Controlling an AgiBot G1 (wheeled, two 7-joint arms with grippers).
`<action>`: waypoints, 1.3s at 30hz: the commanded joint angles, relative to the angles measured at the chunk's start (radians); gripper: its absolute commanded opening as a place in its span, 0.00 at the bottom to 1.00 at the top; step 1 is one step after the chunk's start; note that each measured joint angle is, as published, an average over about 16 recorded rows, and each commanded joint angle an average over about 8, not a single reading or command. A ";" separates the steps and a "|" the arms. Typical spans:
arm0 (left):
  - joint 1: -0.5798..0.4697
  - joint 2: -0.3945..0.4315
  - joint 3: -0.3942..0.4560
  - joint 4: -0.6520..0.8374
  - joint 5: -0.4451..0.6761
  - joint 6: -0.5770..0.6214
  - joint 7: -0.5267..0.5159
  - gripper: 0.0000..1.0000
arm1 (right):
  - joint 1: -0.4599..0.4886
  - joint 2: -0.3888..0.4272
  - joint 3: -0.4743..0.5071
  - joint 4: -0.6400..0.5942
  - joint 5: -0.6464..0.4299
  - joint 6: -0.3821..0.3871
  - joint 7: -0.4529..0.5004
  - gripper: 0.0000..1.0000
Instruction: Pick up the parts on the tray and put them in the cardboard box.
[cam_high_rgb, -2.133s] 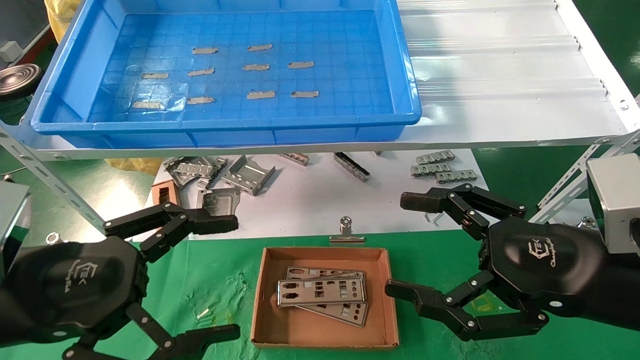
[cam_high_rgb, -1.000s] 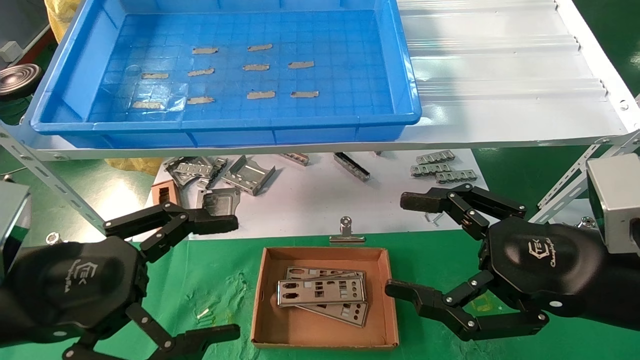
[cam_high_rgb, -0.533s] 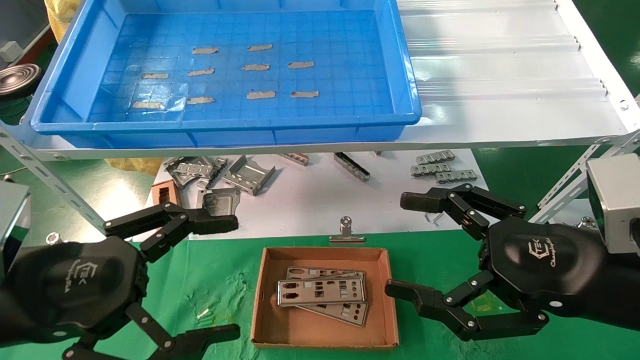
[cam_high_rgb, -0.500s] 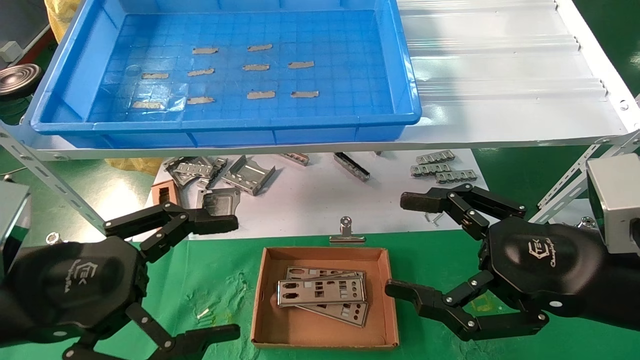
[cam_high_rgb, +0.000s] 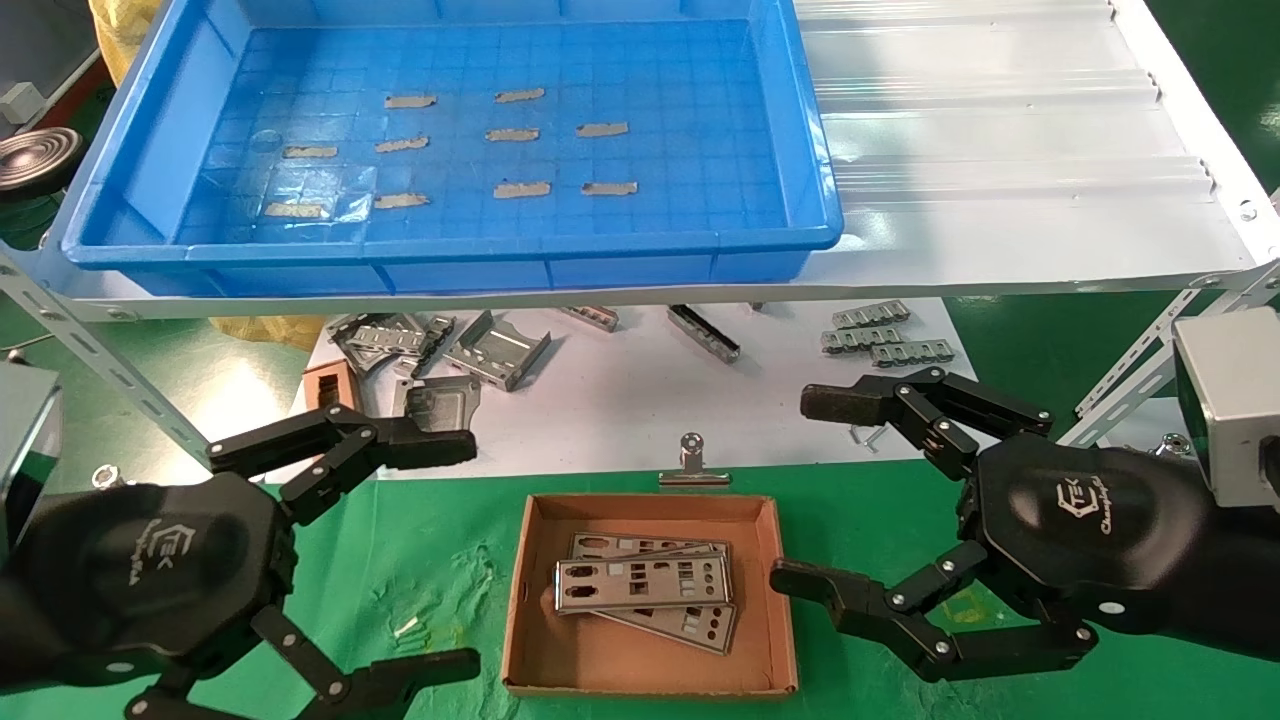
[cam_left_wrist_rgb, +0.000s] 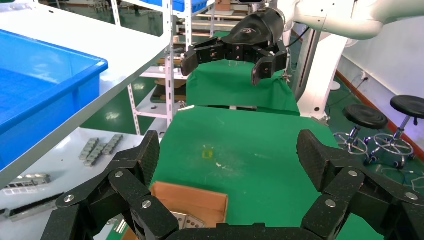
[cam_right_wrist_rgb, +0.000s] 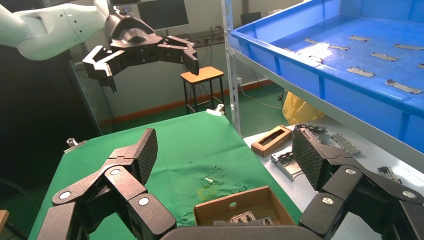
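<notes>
Thin punched silver metal plates stacked inside shallow brown cardboard box, large bright-blue plastic tray on upper shelf, left gripper and right gripper flanking box, jaws spread wide, holding nothing

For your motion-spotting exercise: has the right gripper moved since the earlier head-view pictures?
No. The right gripper hangs open beside the cardboard box, in the same spot relative to the box's right wall and the binder clip.
</notes>
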 joint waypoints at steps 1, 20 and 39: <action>0.000 0.000 0.000 0.000 0.000 0.000 0.000 1.00 | 0.000 0.000 0.000 0.000 0.000 0.000 0.000 1.00; 0.000 0.000 0.000 0.000 0.000 0.000 0.000 1.00 | 0.000 0.000 0.000 0.000 0.000 0.000 0.000 1.00; 0.000 0.000 0.000 0.000 0.000 0.000 0.000 1.00 | 0.000 0.000 0.000 0.000 0.000 0.000 0.000 1.00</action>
